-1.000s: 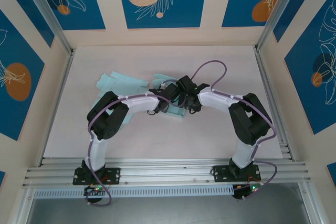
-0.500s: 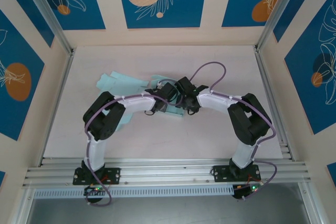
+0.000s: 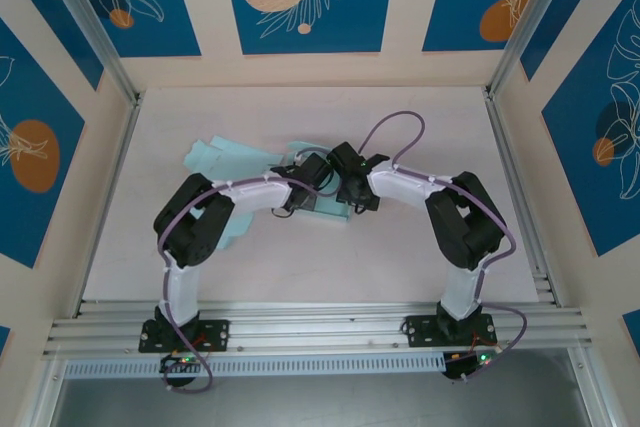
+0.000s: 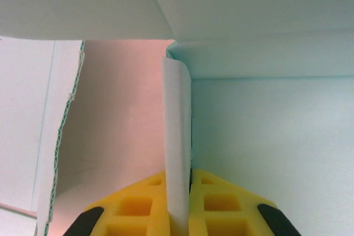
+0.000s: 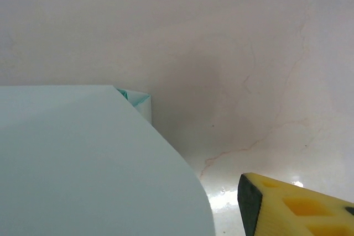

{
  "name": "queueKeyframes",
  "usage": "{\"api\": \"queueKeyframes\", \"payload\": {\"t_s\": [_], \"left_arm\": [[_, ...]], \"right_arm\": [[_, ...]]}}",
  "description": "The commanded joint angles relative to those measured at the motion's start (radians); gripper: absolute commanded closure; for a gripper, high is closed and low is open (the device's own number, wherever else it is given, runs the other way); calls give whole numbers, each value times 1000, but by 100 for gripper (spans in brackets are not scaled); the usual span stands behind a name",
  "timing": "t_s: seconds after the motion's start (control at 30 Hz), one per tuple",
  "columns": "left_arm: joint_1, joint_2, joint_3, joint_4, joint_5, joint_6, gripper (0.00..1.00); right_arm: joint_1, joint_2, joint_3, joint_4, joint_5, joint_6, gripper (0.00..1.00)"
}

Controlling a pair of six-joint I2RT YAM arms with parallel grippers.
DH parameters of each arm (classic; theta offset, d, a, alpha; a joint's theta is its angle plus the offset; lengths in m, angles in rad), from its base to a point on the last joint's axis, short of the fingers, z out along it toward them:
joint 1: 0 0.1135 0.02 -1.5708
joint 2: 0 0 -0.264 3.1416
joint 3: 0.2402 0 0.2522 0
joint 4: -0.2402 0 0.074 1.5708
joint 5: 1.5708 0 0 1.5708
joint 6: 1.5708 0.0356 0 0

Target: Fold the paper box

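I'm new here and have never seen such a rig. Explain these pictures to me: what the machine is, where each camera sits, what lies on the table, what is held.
These are two small robot arms bolted at the near edge of a table, each ending in a two-finger gripper. One picture is taken from above and behind the arms. The other two come from cameras on the wrists, looking along the yellow fingers. On the table lies a pale green paper box, partly flat and not yet folded up. The left gripper is shut on a thin flap of that box, which stands upright between its fingers. The right gripper is at the box's edge. Its wrist view shows one finger over bare table beside a pale panel, and the gripper is open and grips nothing.
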Motion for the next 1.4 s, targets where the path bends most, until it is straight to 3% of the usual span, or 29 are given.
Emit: {"api": "queueKeyframes", "payload": {"t_s": [0.0,0.2,0.27,0.37,0.43,0.67,0.83,1.1,1.23,1.37], "left_arm": [[29,31,-34,-26,20,-46,100],[53,21,-56,-11,41,-62,100],[64,11,-68,-5,42,-63,98],[74,-22,-92,19,62,-64,84],[75,-61,-110,51,104,-66,76],[75,-213,-156,109,262,-76,30],[90,-324,-201,145,330,-115,13],[204,-508,-342,269,512,-166,7],[235,-637,-397,285,526,-6,8],[265,-788,-475,357,516,248,10]], "right_arm": [[56,150,-75,-207,-118,-14,41],[76,195,-99,-185,-173,-2,42],[71,199,-121,-188,-168,14,48],[54,188,-143,-199,-142,31,65],[52,175,-139,-195,-121,24,65],[59,164,-19,-231,-52,-20,65],[56,157,19,-257,-23,-47,65],[70,126,15,-285,28,-85,66],[82,103,17,-281,35,-111,66],[96,78,27,-282,42,-134,65]]}}
